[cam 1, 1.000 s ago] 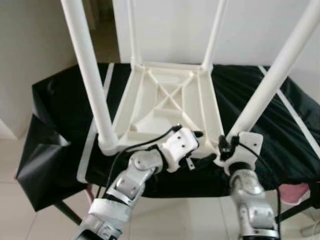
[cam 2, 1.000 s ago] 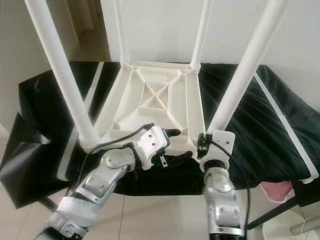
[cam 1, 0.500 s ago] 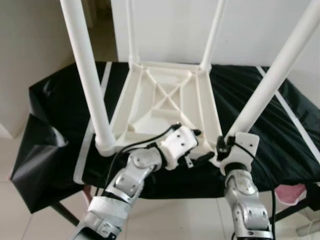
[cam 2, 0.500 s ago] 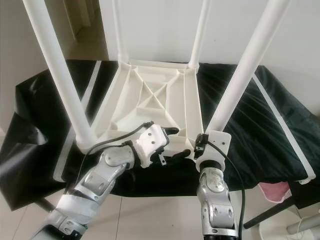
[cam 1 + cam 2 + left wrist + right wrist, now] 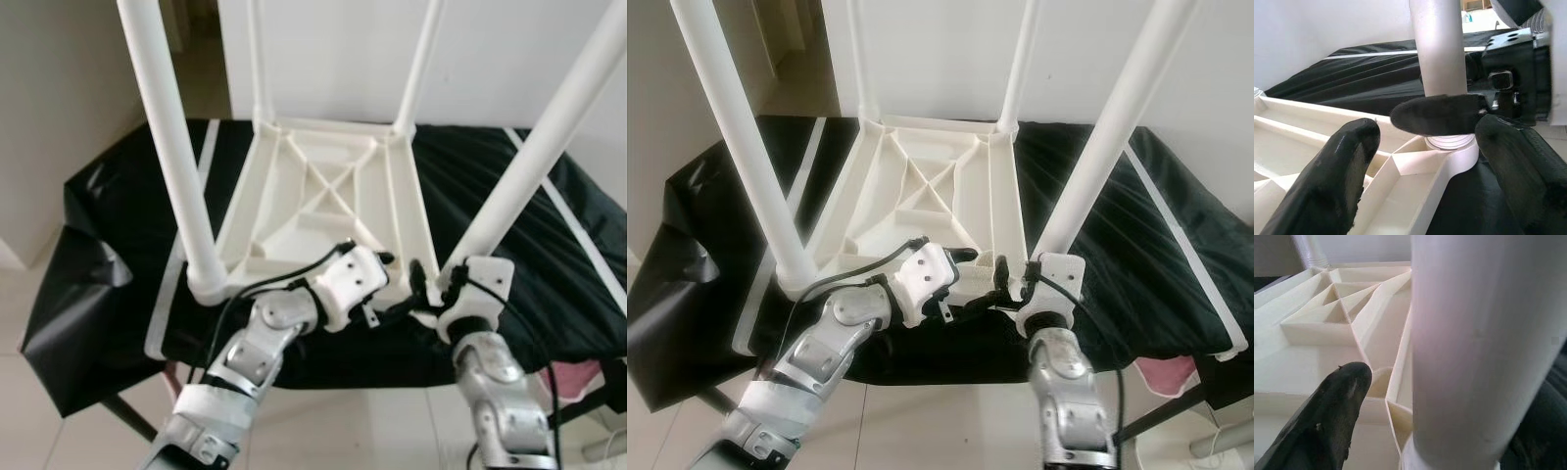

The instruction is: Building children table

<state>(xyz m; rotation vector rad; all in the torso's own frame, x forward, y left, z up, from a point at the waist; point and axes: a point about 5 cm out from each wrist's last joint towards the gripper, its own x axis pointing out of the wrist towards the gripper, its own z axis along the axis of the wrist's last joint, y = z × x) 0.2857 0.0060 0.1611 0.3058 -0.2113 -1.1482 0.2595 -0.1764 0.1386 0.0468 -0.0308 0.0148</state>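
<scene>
White plastic tabletop (image 5: pixel 323 201), ribbed underside up, lying on black cloth (image 5: pixel 127 206); four smooth round legs (image 5: pixel 168 147) standing upright in corner sockets. Right gripper (image 5: pixel 1415 396) spread around near-right leg (image 5: pixel 534 162) at its base. Left gripper (image 5: pixel 1425 147) just beside, fingers released, straddling tabletop's near rim, grasping nothing.

The white plastic children's table (image 5: pixel 328 201) lies upside down in front of me on the black cloth, ribbed underside up. Four round white legs stand up from its corners; the near right leg (image 5: pixel 534 162) sits in its corner socket.
</scene>
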